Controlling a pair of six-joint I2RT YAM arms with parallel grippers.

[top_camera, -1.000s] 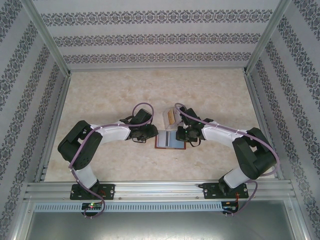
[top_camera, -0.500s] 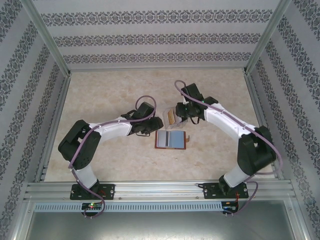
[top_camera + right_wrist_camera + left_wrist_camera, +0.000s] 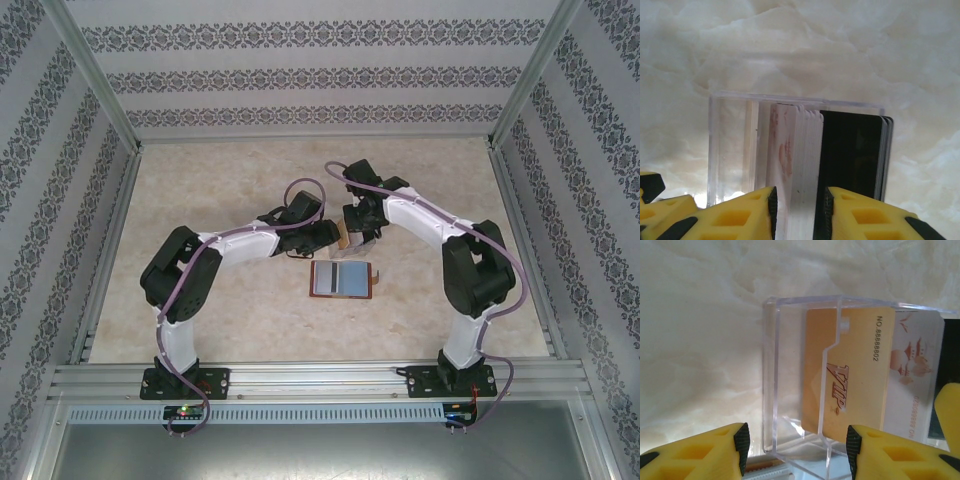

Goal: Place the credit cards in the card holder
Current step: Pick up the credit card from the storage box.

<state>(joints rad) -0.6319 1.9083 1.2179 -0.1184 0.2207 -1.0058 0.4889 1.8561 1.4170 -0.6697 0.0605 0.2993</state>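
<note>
The reddish-brown card holder [image 3: 371,284] lies open on the table, with a light blue and a grey card showing in its two halves. Just behind it stands a clear plastic case [image 3: 344,235] of credit cards. My left gripper [image 3: 327,240] is at the case's left side, open, and the case's near corner [image 3: 790,440] lies between its fingers without touching them. A tan VIP card [image 3: 855,385] leans inside. My right gripper [image 3: 800,215] hangs over the case, open a little. Its fingers straddle a stack of white cards [image 3: 797,150], beside black cards [image 3: 850,150].
The marble-patterned table [image 3: 220,180] is ringed by aluminium rails and patterned walls. Both arms reach in from the near edge and meet at the case. One yellow finger of the other gripper [image 3: 947,410] shows at the right edge of the left wrist view.
Both grippers left the card holder and moved back to the clear case. Both pairs of fingers have opened wider.
</note>
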